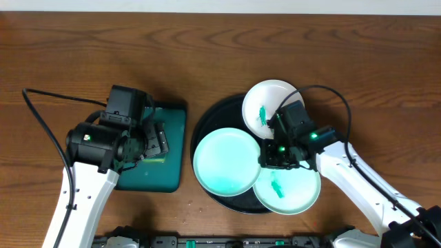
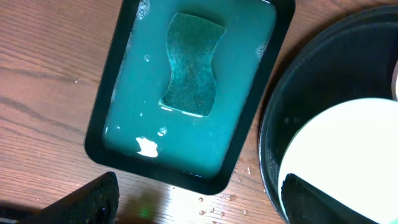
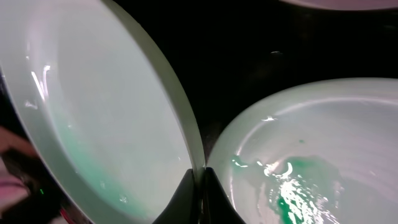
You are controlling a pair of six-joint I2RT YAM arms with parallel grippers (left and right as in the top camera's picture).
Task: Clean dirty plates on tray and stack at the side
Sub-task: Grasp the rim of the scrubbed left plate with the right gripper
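The right gripper (image 3: 199, 186) is pinched on the rim of a round white plate (image 3: 93, 112), tilted over the left half of the large round black tray (image 1: 213, 120). 2 more (green-smeared) sit on it: the far plate (image 1: 265, 96) and near plate (image 1: 293, 196). The left gripper (image 1: 160, 140) hangs spread above the rectangular dark-green tray (image 1: 169, 172), left of the black tray.

"Where do the plates sit from the right pincer (image 1: 271, 157)?"

"Two are on the tray (image 1: 207, 124), and the first is held up over it. The first plate (image 1: 224, 164) is to its left, with its edge between the tips. The second plate (image 1: 265, 103) lies beyond it and the third plate (image 1: 293, 194) on the near side, both reaching past the tray's rim."

"And the left pincer (image 1: 157, 141)?"

"It hangs above the small tray (image 1: 165, 176), just left of the big one. A sponge (image 2: 191, 65) lies in there, in liquid (image 2: 143, 93), ahead of the tips."
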